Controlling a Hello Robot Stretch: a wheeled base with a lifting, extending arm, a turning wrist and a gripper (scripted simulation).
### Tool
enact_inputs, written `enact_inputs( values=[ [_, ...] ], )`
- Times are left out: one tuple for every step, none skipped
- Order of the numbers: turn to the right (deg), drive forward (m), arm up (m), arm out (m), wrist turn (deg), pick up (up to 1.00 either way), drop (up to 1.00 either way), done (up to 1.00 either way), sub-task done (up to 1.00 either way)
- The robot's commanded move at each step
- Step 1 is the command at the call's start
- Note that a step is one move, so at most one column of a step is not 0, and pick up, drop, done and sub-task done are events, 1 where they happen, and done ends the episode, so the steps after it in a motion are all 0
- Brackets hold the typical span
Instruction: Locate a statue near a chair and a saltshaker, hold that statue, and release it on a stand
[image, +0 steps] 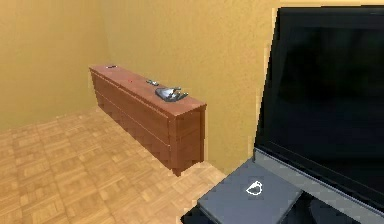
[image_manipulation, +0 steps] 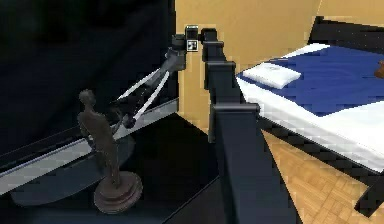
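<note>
A dark brown statue (image_manipulation: 100, 150) of a standing figure on a round base stands on a black stand (image_manipulation: 170, 165) in the arm side view. Behind it is a big black television (image_manipulation: 80, 60). The arm (image_manipulation: 235, 120) rises from the bottom edge. My gripper (image_manipulation: 123, 112) reaches down and left from the white marker squares (image_manipulation: 190, 40), and its thin fingers (image_manipulation: 145, 85) end close by the statue's upper body. I cannot tell whether the gripper holds anything, as the statue stands on the stand right at the fingers' end.
In the forward view a long wooden dresser (image: 150, 115) stands along the yellow wall with a metal bowl (image: 171, 94) on it. The television (image: 325, 95) and black stand (image: 250, 195) take up the right. A bed (image_manipulation: 320, 85) with a blue cover and a white pillow lies on the arm side view's right.
</note>
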Motion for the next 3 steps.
enact_inputs(
  values=[
    [0.0, 0.0, 0.0, 0.0, 39.0, 0.0, 0.0, 0.0, 0.0],
    [0.0, 0.0, -0.08, 0.0, 0.0, 0.0, 0.0, 0.0, 0.0],
    [0.0, 0.0, -0.32, 0.0, 0.0, 0.0, 0.0, 0.0, 0.0]
  ],
)
